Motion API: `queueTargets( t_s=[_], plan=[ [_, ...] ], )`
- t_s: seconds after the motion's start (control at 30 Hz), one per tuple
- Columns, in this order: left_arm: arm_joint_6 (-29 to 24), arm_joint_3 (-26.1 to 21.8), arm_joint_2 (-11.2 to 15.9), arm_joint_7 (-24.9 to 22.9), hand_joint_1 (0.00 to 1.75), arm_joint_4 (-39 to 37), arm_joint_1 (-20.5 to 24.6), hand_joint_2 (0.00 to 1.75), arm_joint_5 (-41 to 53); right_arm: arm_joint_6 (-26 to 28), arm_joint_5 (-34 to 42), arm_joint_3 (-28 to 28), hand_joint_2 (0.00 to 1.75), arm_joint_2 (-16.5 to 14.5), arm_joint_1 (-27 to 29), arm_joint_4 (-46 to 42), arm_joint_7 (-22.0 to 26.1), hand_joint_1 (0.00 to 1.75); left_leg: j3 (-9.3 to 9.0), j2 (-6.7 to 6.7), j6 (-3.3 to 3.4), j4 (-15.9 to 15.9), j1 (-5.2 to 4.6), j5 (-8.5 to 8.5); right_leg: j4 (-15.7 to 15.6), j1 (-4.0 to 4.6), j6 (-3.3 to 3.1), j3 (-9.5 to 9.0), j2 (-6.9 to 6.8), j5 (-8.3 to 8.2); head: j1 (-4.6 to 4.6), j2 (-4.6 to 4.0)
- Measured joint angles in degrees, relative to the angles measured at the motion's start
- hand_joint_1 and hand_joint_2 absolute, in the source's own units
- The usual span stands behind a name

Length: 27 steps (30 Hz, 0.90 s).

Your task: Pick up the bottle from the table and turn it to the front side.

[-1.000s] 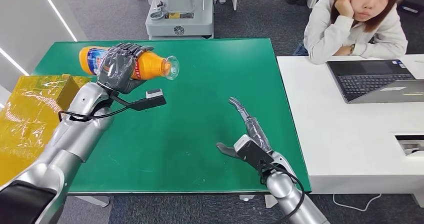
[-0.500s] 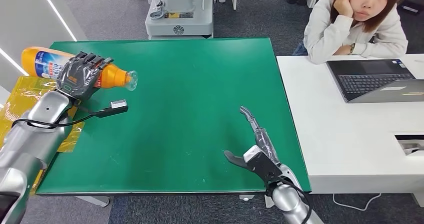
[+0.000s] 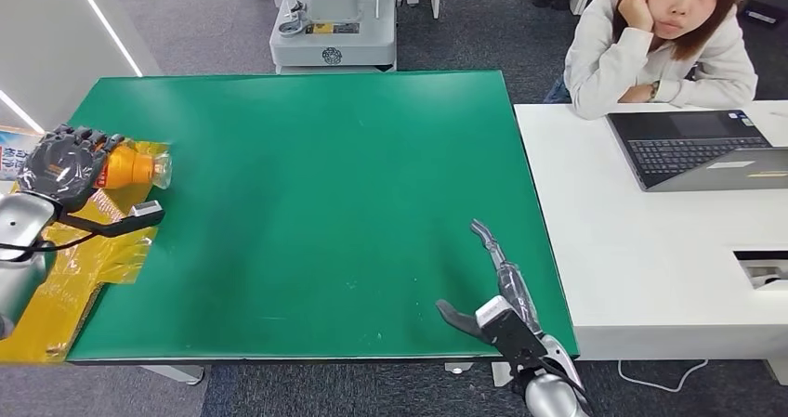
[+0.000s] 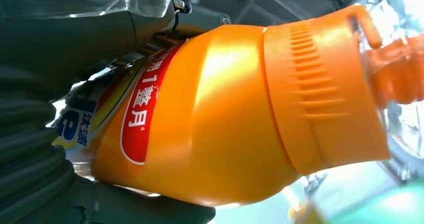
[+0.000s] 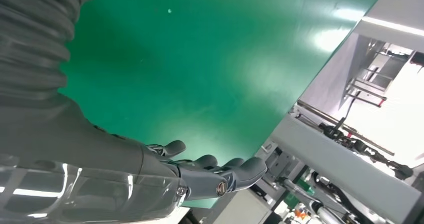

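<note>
Nearest, at the lower right of the head view, the right robot hand (image 3: pixel 497 292) hangs over the near edge of the flat green tabletop (image 3: pixel 334 213), its dark fingers (image 3: pixel 485 239) stretched out and apart, holding nothing; the right wrist view shows the same hand (image 5: pixel 210 176) with loosely extended fingers above the green surface. Further back, at the far left of the head view, the left robot hand (image 3: pixel 63 162) is wrapped around the orange plastic bottle with a blue-and-white label and clear cap (image 3: pixel 130 168), gripping it about its middle. That bottle lies on its side in the grasp, cap end pointing toward the middle of the frame, lifted off the tabletop and hovering over its left edge, above a box covered in shiny yellow tape. Close up, the left wrist view shows the bottle (image 4: pixel 240 109) with a ribbed orange collar and a red label patch bearing white characters. Beyond the green surface, at right, a white desk (image 3: pixel 632 241) carries an open grey laptop (image 3: pixel 702 148). Behind it sits a person in a pale sweatshirt (image 3: pixel 650 55), and a grey machine base (image 3: pixel 333 22) stands at upper centre.
</note>
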<state>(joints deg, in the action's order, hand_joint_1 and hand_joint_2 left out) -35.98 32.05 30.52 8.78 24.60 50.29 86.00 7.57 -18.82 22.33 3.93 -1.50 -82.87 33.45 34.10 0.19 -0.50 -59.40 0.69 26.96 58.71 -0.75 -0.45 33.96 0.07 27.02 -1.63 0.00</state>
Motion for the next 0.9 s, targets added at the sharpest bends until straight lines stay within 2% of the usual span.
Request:
queueTargets(
  t_s=[0.23, 0.67, 0.73, 0.83, 0.9],
  plan=[
    [4.9, -1.3, 0.0, 0.8, 1.75, -3.1, -1.7, 1.75, 2.1, -1.0, -0.7, -1.5, 1.75, 0.0, 0.1, 0.0, 0.8, 0.00, 0.00, -0.01, 0.00, 0.0, -0.01, 0.00, 0.0, -0.01, 0.00, 0.00, -0.01, 0.00, -0.01, 0.00],
    [10.3, -1.8, -4.2, 3.4, 1.74, -6.0, -6.4, 1.75, 2.6, -1.8, -1.2, -1.5, 1.75, 0.0, -1.1, 0.3, 0.7, 0.00, 0.00, -0.03, 0.00, 0.0, -0.02, 0.00, 0.0, -0.01, 0.00, 0.00, -0.03, 0.00, 0.01, 0.00],
    [11.8, -2.1, -5.0, 3.4, 1.62, -6.4, -7.0, 1.75, 2.1, -1.8, -1.2, -1.5, 1.75, 0.0, -1.2, 0.3, 0.7, 0.00, 0.00, -0.05, 0.00, 0.0, -0.02, 0.00, 0.0, -0.01, 0.00, -0.01, -0.05, 0.00, 0.01, 0.00],
    [14.9, -3.2, -6.2, 3.1, 1.17, -6.9, -7.1, 1.75, 0.7, -1.7, -1.1, -1.5, 1.75, 0.0, -1.3, 0.3, 0.5, 0.00, -0.01, -0.09, 0.00, 0.0, -0.03, 0.00, 0.0, -0.02, 0.00, -0.04, -0.10, 0.00, 0.01, 0.00],
    [16.8, -4.1, -6.8, 2.3, 0.55, -7.2, -7.1, 1.75, -0.5, -1.7, -1.1, -1.5, 1.75, 0.0, -1.3, 0.3, 0.4, 0.00, -0.02, -0.11, 0.00, 0.0, -0.03, 0.00, 0.0, -0.02, 0.00, -0.05, -0.13, 0.00, 0.01, 0.00]
  ],
)
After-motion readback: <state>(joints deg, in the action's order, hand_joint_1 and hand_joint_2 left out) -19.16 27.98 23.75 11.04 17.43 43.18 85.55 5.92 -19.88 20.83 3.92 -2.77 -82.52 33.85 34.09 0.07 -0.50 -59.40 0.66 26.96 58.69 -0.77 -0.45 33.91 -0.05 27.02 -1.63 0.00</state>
